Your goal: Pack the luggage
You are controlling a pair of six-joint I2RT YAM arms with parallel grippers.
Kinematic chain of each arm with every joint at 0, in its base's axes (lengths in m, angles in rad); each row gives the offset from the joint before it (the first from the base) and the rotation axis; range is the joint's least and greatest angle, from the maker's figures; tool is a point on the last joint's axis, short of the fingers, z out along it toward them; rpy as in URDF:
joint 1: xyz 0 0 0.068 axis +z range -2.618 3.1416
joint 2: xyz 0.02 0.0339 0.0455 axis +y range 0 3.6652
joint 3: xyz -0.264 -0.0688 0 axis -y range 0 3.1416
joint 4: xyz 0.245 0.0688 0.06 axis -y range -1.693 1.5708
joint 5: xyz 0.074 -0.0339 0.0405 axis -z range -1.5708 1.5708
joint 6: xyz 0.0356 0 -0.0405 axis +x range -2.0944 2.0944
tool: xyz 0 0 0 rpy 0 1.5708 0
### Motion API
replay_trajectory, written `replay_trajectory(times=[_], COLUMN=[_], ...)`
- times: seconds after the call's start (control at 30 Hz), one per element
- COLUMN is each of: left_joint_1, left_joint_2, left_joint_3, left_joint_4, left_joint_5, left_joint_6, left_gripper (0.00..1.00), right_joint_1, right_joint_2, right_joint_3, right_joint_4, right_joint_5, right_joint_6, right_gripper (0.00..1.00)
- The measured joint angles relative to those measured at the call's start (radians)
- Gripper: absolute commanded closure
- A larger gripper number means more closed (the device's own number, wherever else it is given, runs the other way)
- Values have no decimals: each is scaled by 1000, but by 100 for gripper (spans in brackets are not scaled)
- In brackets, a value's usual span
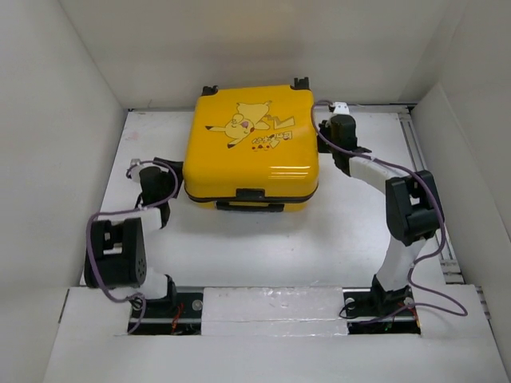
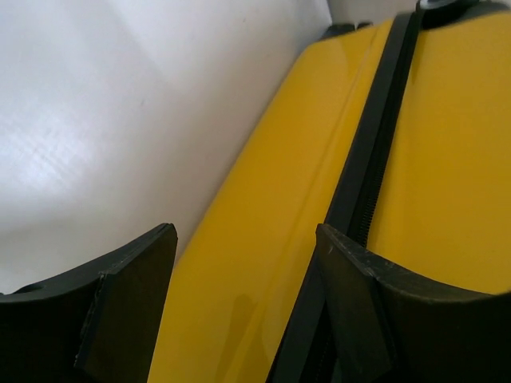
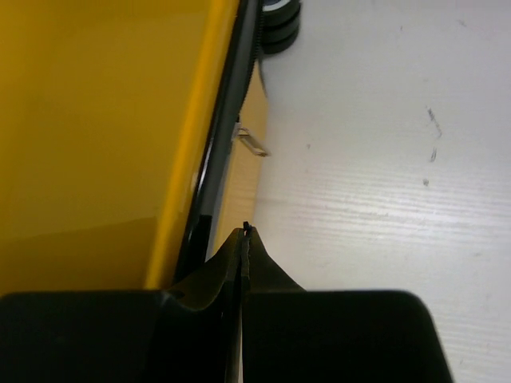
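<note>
The luggage (image 1: 251, 148) is a bright-yellow hard-shell case with a cartoon print, lying flat and closed in the middle of the table. My left gripper (image 1: 172, 187) is at its left side, jaws open. In the left wrist view (image 2: 247, 239) a band of yellow shell (image 2: 263, 223) shows in the gap, and the right finger (image 2: 359, 295) overlaps the black zipper trim (image 2: 375, 136). My right gripper (image 1: 326, 132) is at the case's right side, shut (image 3: 246, 231), its tip beside the zipper seam (image 3: 227, 104). A small metal zipper pull (image 3: 252, 144) sticks out just ahead of it.
White walls enclose the table (image 1: 335, 231) on the left, back and right. The case's black wheels (image 1: 301, 82) point toward the back wall, and its handle (image 1: 249, 206) faces the arm bases. A wheel (image 3: 281, 24) shows at the top of the right wrist view.
</note>
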Motion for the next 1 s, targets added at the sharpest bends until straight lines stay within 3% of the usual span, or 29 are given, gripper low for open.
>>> replay_trajectory(times=[0.4,0.6,0.77,0.8,0.9,1.0], left_joint_1=[-239,-366,-388,-389,-393,-405], left_joint_2=[-553,-772,-782,-781,-787,-795], left_joint_3=[-287,-336,-337,-336,-316,-285], left_joint_4=[-246,-406,-423,-423,-454,-476], left_joint_5=[-286,-336,-285,-282,-289,-276], left_joint_6=[111,144,147,150,184,218], left_gripper=[34,34,34,34,34,32], right_joint_1=[-1,-18,-24,-26,-32,-26], right_joint_2=[72,296,424,430,389,239], right_joint_3=[161,550,819,853,858,739], right_joint_4=[-121,-330,-387,-399,-388,-358], right_joint_5=[-5,-148,-238,-248,-250,-300], right_joint_6=[-177,-209,-206,-204,-199,-154], right_gripper=[100,96,76,67,49,43])
